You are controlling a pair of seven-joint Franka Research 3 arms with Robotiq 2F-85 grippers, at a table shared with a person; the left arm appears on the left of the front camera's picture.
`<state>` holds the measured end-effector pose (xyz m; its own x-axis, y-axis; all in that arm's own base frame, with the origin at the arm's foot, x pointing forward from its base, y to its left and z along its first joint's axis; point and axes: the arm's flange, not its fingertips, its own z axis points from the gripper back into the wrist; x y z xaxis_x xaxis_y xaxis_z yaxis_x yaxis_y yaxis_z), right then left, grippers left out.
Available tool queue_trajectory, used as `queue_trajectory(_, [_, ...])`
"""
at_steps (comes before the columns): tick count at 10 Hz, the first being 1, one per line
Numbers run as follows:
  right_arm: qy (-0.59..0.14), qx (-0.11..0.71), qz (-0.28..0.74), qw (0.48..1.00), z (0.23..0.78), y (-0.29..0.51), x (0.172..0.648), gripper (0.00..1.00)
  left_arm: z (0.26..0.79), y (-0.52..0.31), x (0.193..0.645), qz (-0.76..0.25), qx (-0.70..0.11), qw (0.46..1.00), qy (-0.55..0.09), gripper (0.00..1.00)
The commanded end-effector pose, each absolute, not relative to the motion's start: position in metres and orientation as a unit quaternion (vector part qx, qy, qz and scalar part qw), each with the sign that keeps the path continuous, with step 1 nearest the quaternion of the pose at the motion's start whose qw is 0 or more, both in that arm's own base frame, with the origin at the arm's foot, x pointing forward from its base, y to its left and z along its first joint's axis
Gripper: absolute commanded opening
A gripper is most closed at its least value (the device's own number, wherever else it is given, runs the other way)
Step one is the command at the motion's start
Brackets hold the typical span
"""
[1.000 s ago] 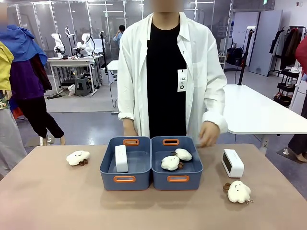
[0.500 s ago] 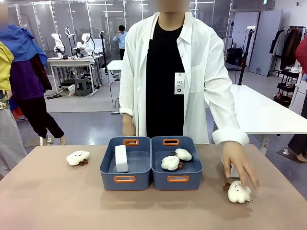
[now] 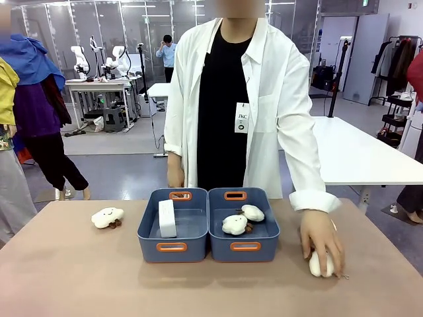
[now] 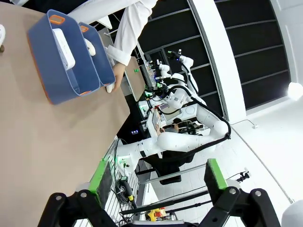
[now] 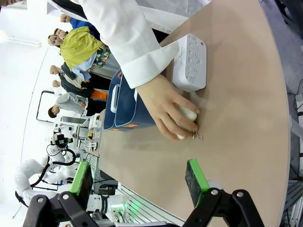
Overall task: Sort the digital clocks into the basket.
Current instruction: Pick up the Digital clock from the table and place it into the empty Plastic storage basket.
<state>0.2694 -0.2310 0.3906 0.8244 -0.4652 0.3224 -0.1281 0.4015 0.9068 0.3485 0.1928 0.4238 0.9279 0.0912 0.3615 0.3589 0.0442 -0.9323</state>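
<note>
One digital clock (image 3: pixel 167 218) upright inside basket (image 3: pixel 172 247); second clock (image 5: pixel 190 63) on desk (image 3: pixel 79 277) right of basket, beside person's hand (image 3: pixel 322 236) covering plush toy (image 3: pixel 318 265). Empty left jaws, right jaws spread wide.

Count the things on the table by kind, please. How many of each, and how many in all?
blue baskets: 2
white clocks: 2
cloud plush toys: 4
Total: 8

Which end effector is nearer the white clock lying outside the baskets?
The right end effector: the clock lies just ahead of it. The left end effector is farther off, with both baskets in between.
</note>
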Motion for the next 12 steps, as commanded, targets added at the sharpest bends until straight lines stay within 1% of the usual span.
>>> queue_trajectory(1, [-0.266, 0.527, -0.065, 0.805, 0.417, -0.217, 0.270, 1.00, 0.429, 0.192, 0.342, -0.095, -0.685, 0.704, -0.161, 1.00])
queue_trajectory(3, [-0.231, 0.489, -0.030, 0.841, 0.441, -0.183, 0.287, 1.00, 0.429, 0.192, 0.342, -0.095, -0.685, 0.704, -0.161, 1.00])
queue_trajectory(5, [-0.223, 0.485, -0.026, 0.845, 0.445, -0.174, 0.291, 1.00, 0.429, 0.192, 0.342, -0.095, -0.685, 0.704, -0.161, 1.00])
queue_trajectory(7, [-0.237, 0.517, -0.051, 0.821, 0.445, -0.208, 0.274, 1.00, 0.429, 0.192, 0.342, -0.095, -0.685, 0.704, -0.161, 1.00])
queue_trajectory(10, [-0.274, 0.581, -0.108, 0.759, 0.436, -0.287, 0.225, 1.00, 0.429, 0.192, 0.342, -0.095, -0.685, 0.704, -0.161, 1.00])
queue_trajectory(11, [-0.291, 0.584, -0.113, 0.749, 0.438, -0.298, 0.216, 1.00, 0.429, 0.192, 0.342, -0.095, -0.685, 0.704, -0.161, 1.00])
queue_trajectory(12, [-0.298, 0.580, -0.114, 0.750, 0.440, -0.301, 0.212, 1.00, 0.429, 0.192, 0.342, -0.095, -0.685, 0.704, -0.161, 1.00])
